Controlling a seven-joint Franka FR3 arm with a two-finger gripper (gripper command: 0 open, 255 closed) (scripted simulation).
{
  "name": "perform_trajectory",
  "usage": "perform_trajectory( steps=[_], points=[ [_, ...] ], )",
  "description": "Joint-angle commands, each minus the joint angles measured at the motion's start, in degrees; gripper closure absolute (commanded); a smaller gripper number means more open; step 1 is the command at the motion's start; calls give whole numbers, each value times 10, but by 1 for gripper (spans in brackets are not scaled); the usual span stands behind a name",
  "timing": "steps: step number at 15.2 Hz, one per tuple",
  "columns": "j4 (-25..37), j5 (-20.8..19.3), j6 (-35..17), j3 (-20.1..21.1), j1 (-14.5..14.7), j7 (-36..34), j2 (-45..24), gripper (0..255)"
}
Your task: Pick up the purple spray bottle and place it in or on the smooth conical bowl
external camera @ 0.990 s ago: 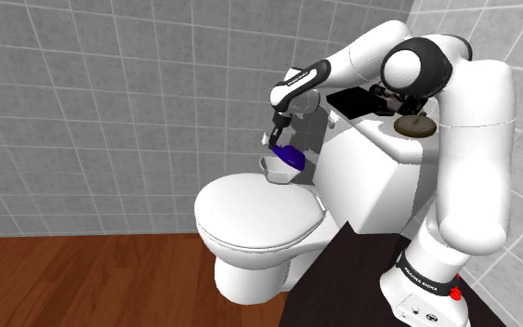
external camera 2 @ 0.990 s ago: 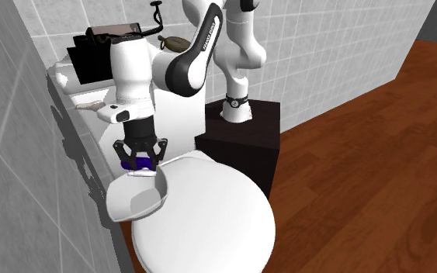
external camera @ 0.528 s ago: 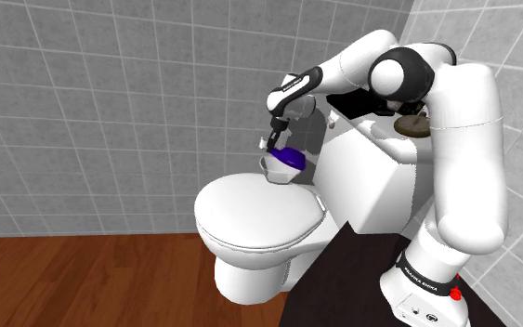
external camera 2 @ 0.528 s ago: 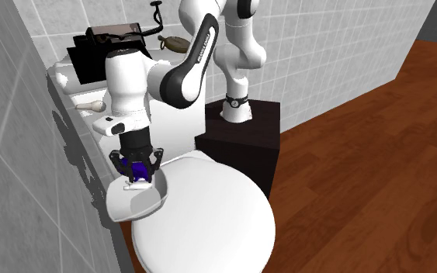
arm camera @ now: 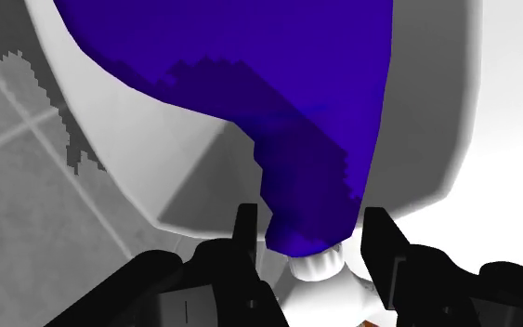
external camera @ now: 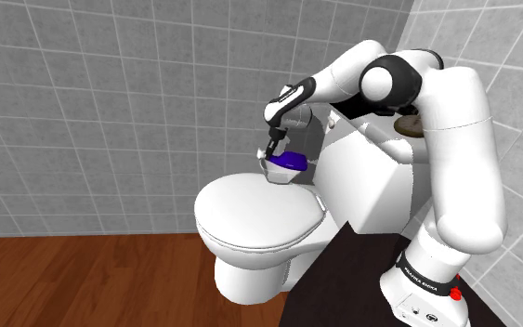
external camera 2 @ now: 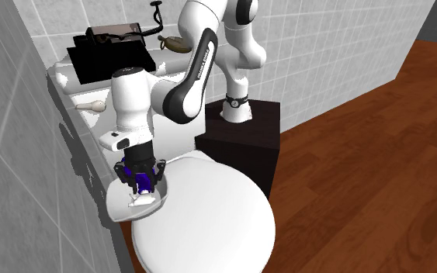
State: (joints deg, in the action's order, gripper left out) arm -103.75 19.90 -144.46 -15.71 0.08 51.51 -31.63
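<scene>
The gripper (external camera 2: 140, 183) grips the purple spray bottle (external camera 2: 140, 174) by its neck, lowered into the white bowl (external camera 2: 119, 203), lower left of the second exterior view. The bowl sits behind the toilet lid (external camera: 254, 214), mid-frame in the shoulder view

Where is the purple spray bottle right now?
In the shoulder view, the purple spray bottle is down inside the white bowl, between the toilet lid and the tank, with the gripper directly over it.
</scene>
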Motion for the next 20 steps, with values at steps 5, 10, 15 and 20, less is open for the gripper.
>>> perform_trajectory(
  steps=[5,10,15,20],
  points=[
    [-4,10,-22,8,-6,10,-18,255],
    [-4,10,-22,8,-6,10,-18,255],
    [-4,10,-22,8,-6,10,-18,0],
    [-25,-14,18,-12,8,-5,44,0]
  ],
)
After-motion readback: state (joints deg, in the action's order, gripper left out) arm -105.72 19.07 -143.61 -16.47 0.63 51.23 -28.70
